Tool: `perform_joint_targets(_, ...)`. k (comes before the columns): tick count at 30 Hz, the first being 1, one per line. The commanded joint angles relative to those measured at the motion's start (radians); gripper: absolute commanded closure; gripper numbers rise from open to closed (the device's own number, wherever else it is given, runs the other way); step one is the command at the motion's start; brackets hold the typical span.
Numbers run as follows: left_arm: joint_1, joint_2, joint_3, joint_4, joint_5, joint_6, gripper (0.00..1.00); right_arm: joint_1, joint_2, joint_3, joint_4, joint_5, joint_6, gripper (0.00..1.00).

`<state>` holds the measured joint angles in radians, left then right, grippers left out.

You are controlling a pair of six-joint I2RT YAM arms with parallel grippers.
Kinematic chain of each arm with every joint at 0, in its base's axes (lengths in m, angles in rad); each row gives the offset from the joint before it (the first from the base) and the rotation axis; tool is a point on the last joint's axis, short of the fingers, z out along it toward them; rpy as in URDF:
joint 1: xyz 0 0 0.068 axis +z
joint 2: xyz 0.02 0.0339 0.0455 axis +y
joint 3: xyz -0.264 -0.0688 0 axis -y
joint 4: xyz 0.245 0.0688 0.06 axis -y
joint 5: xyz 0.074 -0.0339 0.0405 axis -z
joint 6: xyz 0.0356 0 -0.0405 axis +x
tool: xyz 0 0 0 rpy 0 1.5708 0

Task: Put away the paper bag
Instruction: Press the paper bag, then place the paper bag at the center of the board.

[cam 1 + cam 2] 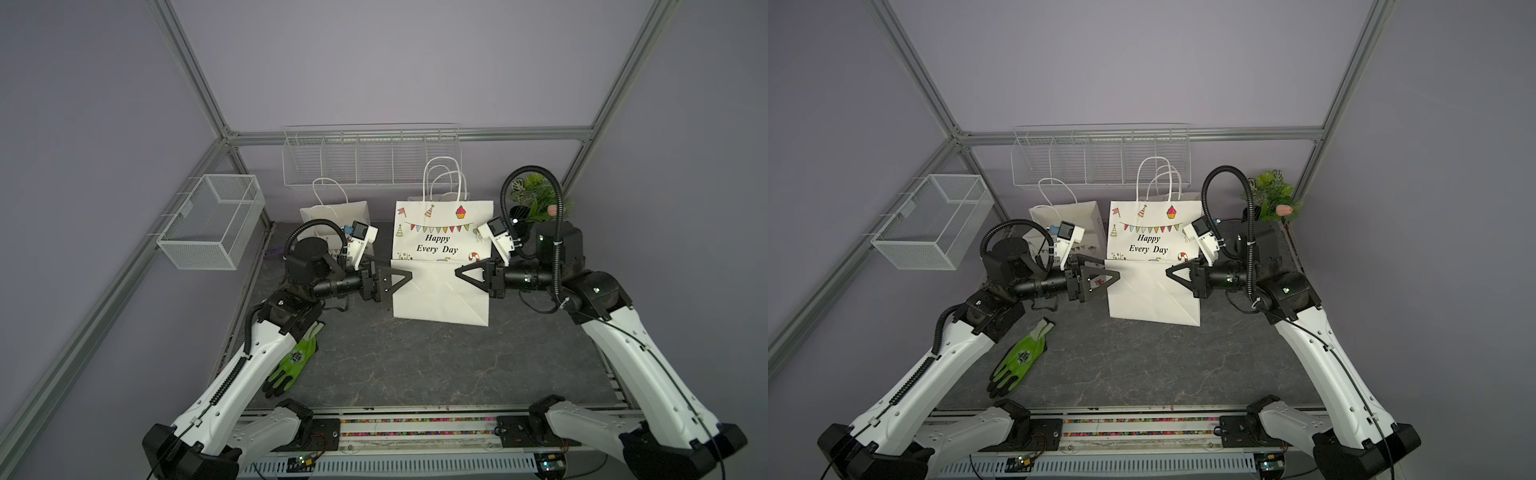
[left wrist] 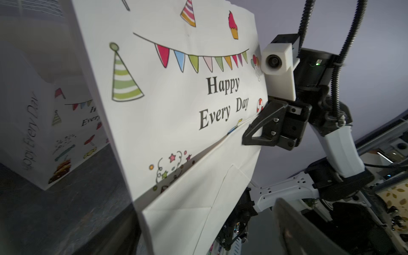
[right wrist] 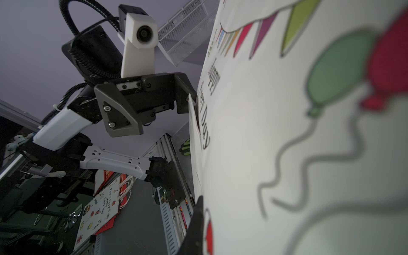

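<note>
Above the middle of the dark marbled desk (image 1: 415, 365), the flattened white paper bag (image 1: 440, 291) printed "Happy Every Day" is held upright, its plain base flap folded up in front. Your left tool (image 1: 400, 270) is spread at its left edge; your right tool (image 1: 459, 272) pinches the right edge.

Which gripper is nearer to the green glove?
Left. The left gripper sits at the paper bag edge facing the green glove; the right gripper, at the opposite edge.

Front tabletop (image 1: 415, 365) free (glove (image 1: 293, 365) left); paper bag (image 1: 440, 291) blocks rear.
</note>
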<state>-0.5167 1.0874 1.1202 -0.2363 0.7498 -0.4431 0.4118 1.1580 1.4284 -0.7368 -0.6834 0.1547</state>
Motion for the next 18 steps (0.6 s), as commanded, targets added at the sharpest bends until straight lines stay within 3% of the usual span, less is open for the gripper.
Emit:
perform_joint_targets(1,0.003,-0.006,0.047,-0.12,-0.199,0.066,0.04,-0.018,0.044,0.061,-0.308,0.196,-0.126,0.93)
perform_joint_targets(5,0.013,-0.032,0.048,-0.15,-0.281,0.073,0.04,-0.027,0.092,0.058,-0.454,0.287,-0.134,0.93)
perform_joint_targets(18,0.036,-0.144,0.009,-0.101,-0.258,0.037,0.04,-0.087,0.029,-0.155,-0.593,0.42,0.0,0.93)
